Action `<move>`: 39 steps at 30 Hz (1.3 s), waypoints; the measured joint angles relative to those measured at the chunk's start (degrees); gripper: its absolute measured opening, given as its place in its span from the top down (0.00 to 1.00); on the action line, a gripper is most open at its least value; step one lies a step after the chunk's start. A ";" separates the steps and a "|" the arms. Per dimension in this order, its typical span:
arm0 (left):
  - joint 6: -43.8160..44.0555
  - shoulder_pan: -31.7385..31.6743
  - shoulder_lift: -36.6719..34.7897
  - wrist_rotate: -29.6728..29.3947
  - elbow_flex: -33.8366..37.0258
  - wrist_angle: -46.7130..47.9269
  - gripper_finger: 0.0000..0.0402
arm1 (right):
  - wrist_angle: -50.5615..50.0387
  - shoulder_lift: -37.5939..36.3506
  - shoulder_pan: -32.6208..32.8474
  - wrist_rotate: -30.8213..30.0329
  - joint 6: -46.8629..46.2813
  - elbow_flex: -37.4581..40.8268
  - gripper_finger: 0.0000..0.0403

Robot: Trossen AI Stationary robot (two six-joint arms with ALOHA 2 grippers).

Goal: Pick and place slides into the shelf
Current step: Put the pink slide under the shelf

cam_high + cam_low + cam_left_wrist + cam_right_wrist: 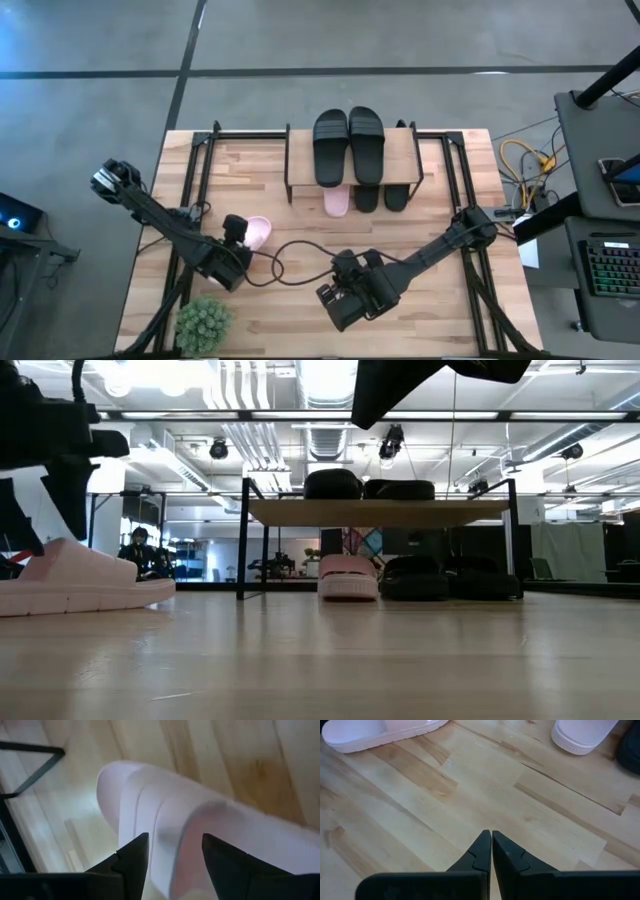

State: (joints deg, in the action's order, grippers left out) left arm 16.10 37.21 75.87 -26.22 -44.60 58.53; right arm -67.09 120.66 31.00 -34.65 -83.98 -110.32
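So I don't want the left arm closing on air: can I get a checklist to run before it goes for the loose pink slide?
1. Left gripper fingers spread: ok, a gap shows between them.
2. Loose pink slide lined up with the fingers: ok, its strap sits right at that gap in the left wrist view.
3. Slide already gripped: not ok, it lies flat on the table.
4. Free spot under the shelf: cannot tell; the other pink slide and two black slides already poke out from under it.
5. Right gripper out of the way: ok, shut, over bare table.
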 joint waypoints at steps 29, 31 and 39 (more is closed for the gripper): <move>-5.11 -11.99 8.41 -8.09 -11.57 -19.69 0.99 | -0.11 0.02 0.11 -0.04 -0.02 0.00 0.98; -6.83 -13.27 8.53 -8.16 -11.98 -24.23 0.99 | -0.12 0.02 0.11 -0.04 -0.02 0.00 0.98; -7.56 -19.98 13.66 -8.35 -14.85 -26.69 1.00 | -0.29 0.02 0.26 -0.02 -1.11 0.00 0.98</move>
State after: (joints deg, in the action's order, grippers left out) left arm 8.54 17.23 89.53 -34.58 -59.45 31.84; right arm -67.38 120.68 31.26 -34.68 -85.09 -110.32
